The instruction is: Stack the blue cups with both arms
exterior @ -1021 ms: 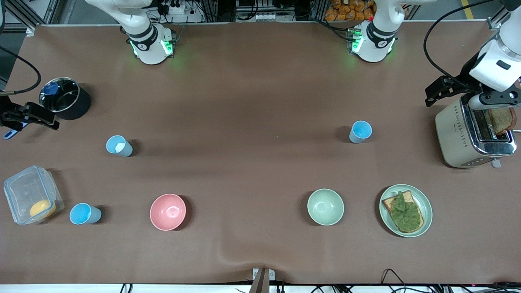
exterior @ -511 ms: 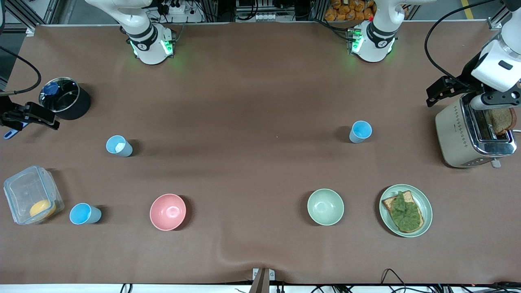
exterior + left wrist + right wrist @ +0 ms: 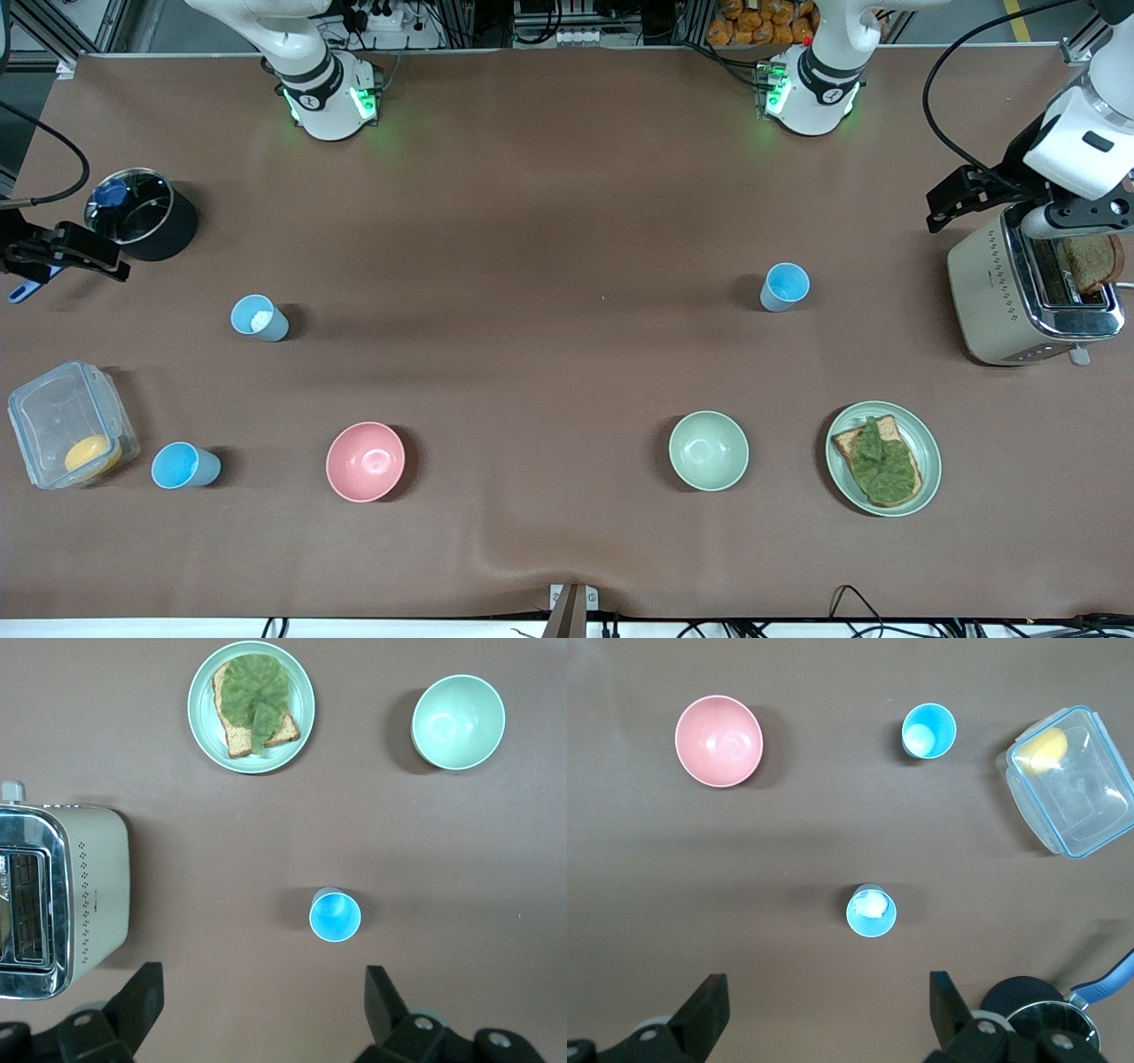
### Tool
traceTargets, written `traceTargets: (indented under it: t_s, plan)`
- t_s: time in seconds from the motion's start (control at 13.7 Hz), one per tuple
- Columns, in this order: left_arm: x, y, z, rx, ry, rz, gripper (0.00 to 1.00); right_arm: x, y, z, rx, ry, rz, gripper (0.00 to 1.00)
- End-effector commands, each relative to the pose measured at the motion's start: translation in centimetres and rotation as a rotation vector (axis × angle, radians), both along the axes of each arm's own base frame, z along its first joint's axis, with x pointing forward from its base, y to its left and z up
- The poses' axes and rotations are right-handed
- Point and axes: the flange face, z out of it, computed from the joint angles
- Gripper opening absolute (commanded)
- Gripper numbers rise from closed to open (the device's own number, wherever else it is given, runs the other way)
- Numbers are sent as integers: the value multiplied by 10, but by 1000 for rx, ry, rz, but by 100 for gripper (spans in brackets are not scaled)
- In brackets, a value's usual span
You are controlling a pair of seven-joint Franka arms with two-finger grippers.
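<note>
Three blue cups stand upright and apart on the brown table. One cup is toward the left arm's end and shows in the left wrist view. My left gripper is open and empty, high over the table beside it. A second cup holds a white lump and shows in the right wrist view. My right gripper is open and empty, high over the table beside it. The third cup stands nearer the front camera. Both grippers show in the front view.
A pink bowl and a pale green bowl sit near the front camera. A plate with toast and a toaster are at the left arm's end. A clear box and a black pot are at the right arm's end.
The cups and bowls have not moved. The white arm segment over the toaster has not moved.
</note>
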Motion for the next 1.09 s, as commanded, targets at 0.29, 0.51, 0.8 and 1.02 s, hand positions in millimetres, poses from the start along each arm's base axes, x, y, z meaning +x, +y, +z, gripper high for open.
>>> traceTargets:
  t_s: [0.29, 0.51, 0.8, 1.02]
  plan:
    - [1, -4, 7, -20, -6, 18, 100, 3, 9, 0, -8, -12, 10, 100]
    - [1, -5, 6, -19, -3, 15, 100, 7, 7, -12, -4, 16, 7, 100]
    - [1, -5, 6, -19, -3, 15, 100, 9, 7, -17, -8, 22, 3, 100]
    - [0, -14, 6, -18, -4, 0, 100, 17, 10, -72, 0, 22, 3, 100]
